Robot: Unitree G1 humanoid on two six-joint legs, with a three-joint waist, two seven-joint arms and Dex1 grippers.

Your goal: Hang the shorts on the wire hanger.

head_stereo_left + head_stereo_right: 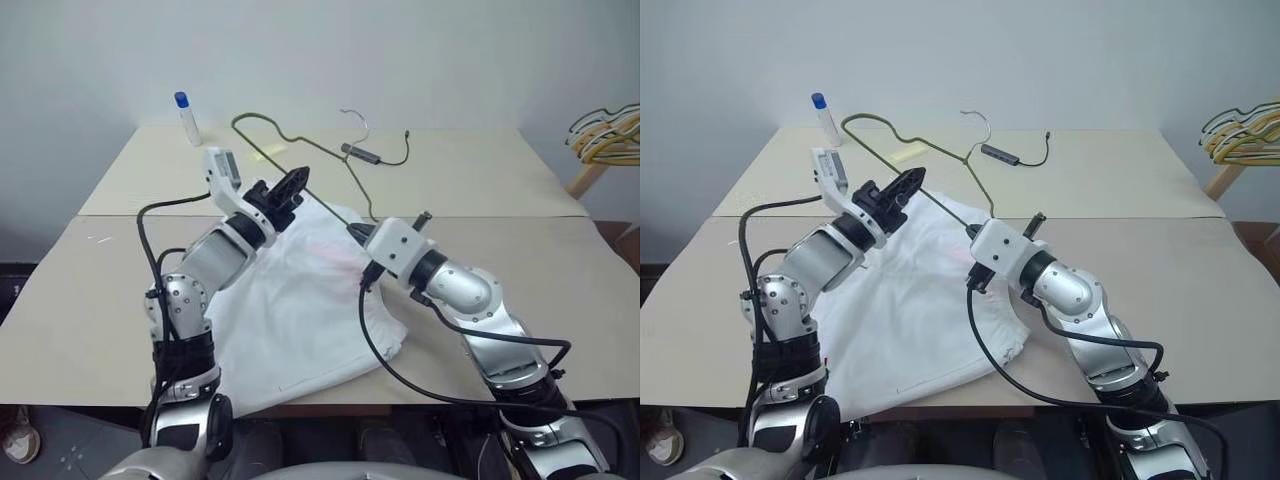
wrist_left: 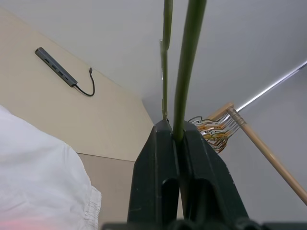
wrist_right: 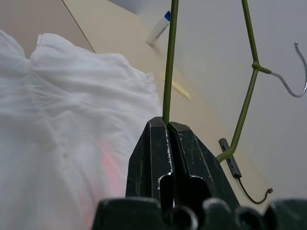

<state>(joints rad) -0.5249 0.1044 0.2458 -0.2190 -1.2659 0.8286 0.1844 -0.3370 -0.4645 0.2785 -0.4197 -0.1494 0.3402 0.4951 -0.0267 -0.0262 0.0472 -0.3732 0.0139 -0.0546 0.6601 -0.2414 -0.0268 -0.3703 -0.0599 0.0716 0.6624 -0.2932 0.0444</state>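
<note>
The white shorts (image 1: 290, 310) lie spread on the near table, a faint pink patch near their far edge. Above their far edge the olive-green wire hanger (image 2: 188, 57) is held off the table, tilted, its silvery hook (image 1: 356, 120) pointing away. My left gripper (image 1: 297, 180) is shut on the hanger's wire at the left, over the shorts' waistband corner. My right gripper (image 1: 353, 232) is shut on the wire toward the right end, just above the shorts. In the wrist views, both pairs of black fingers (image 3: 160, 143) pinch the thin green wire.
A white bottle with a blue cap (image 1: 188, 118) stands at the far table's back left. A dark USB hub with its cable (image 1: 362, 153) lies behind the hanger. A bunch of yellow and dark hangers (image 1: 605, 135) hangs on a wooden stand at the right. A seam (image 1: 520, 216) joins the two tables.
</note>
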